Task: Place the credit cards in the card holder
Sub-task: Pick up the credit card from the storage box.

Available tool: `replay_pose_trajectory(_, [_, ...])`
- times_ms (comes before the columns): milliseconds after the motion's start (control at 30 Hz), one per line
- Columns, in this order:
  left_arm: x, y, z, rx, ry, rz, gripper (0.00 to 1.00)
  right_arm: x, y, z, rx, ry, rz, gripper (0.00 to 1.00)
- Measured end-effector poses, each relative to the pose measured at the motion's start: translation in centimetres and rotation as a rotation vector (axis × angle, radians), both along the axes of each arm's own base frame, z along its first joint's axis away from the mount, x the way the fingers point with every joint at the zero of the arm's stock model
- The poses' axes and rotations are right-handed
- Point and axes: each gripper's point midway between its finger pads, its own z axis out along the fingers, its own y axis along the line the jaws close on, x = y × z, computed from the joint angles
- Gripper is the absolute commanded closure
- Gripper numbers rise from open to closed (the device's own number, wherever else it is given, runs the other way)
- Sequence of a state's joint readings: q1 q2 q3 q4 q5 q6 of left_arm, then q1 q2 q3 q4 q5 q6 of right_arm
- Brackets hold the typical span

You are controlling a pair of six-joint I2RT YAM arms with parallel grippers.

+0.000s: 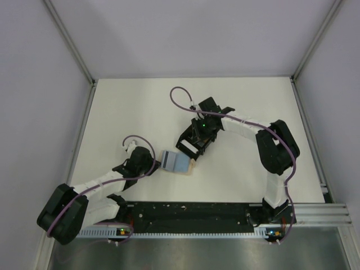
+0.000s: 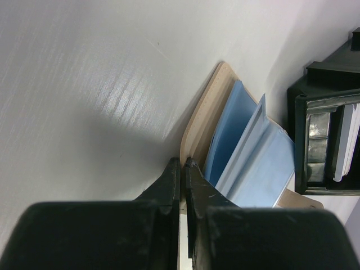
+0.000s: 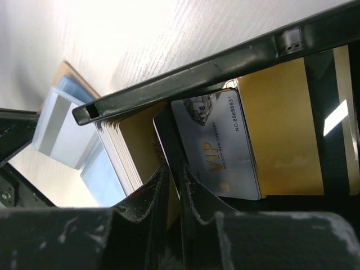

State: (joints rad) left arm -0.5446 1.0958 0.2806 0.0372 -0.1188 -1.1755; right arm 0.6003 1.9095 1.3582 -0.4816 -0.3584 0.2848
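- A white table (image 1: 129,107) is enclosed by pale walls (image 1: 185,34).
- The left gripper (image 2: 182,166) is pinched on the rim of the tan card holder (image 2: 205,107), with blue cards (image 2: 253,163) lodged inside.
- The right gripper (image 3: 174,171) is set narrow inside the black tray (image 3: 197,73); no grip can be confirmed.
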Motion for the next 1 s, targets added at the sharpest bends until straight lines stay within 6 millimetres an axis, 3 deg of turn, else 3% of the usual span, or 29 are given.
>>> replay_pose_trajectory(133, [0.0, 0.0, 0.0, -0.001, 0.000, -0.001, 1.00, -0.5, 0.0, -0.7, -0.035, -0.003, 0.019, 0.86])
replay_pose_trajectory(300, [-0.1, -0.1, 0.0, -0.003, 0.002, -0.004, 1.00, -0.7, 0.2, -0.9, -0.060, -0.015, 0.043, 0.99])
replay_pose_trajectory(567, [-0.1, -0.1, 0.0, -0.005, 0.004, -0.009, 1.00, 0.3, -0.9, -0.7, -0.122, -0.066, 0.009, 1.00])
replay_pose_trajectory(700, [-0.5, -0.2, 0.0, -0.004, 0.012, -0.024, 1.00, 0.9, -1.4, 1.2, -0.137, -0.121, -0.020, 1.00])
replay_pose_trajectory(1000, [-1.5, 0.4, 0.2, 0.011, 0.021, -0.037, 1.00, 1.3, -1.7, 8.4, -0.046, -0.267, -0.131, 1.00])
